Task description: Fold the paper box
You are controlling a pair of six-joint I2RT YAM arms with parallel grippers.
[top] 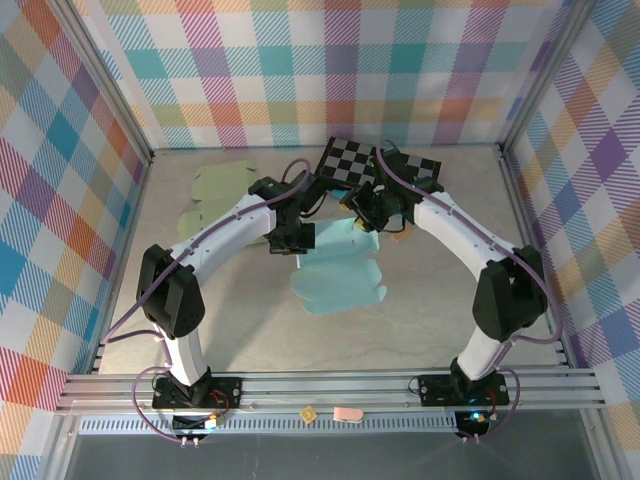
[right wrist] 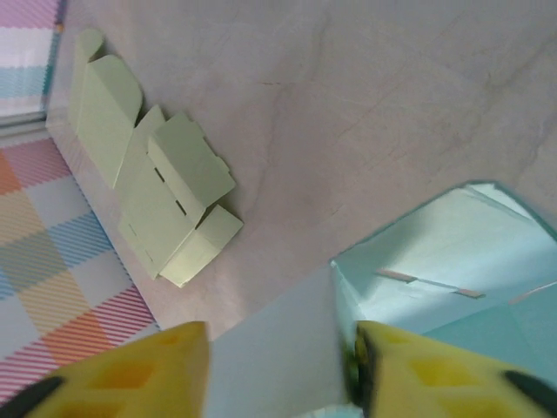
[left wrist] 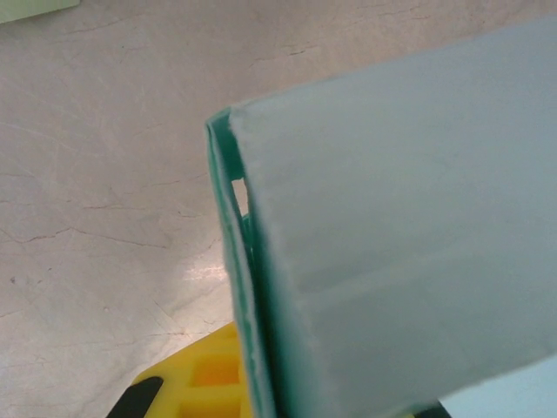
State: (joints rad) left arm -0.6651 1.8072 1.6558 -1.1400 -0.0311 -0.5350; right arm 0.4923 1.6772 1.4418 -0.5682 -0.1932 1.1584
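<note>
The pale teal paper box [top: 340, 270] is lifted off the table at mid-table, partly unfolded, between the two arms. My left gripper [top: 295, 240] is shut on its left edge. In the left wrist view the box wall [left wrist: 392, 244] looms close, with one yellow finger [left wrist: 196, 383] beside its folded edge. My right gripper [top: 365, 212] is at the box's far side. Seen from the right wrist, that gripper [right wrist: 283, 366] stands open over a flat panel of the box [right wrist: 452, 252]. The right finger [right wrist: 418, 374] touches a box wall, while the left finger [right wrist: 139, 374] is apart from it.
Pale green flat box blanks [top: 215, 190] lie at the back left, also seen as blanks [right wrist: 157, 192] near the checked wall. A black-and-white checkerboard [top: 350, 160] lies at the back middle. Patterned walls ring the table.
</note>
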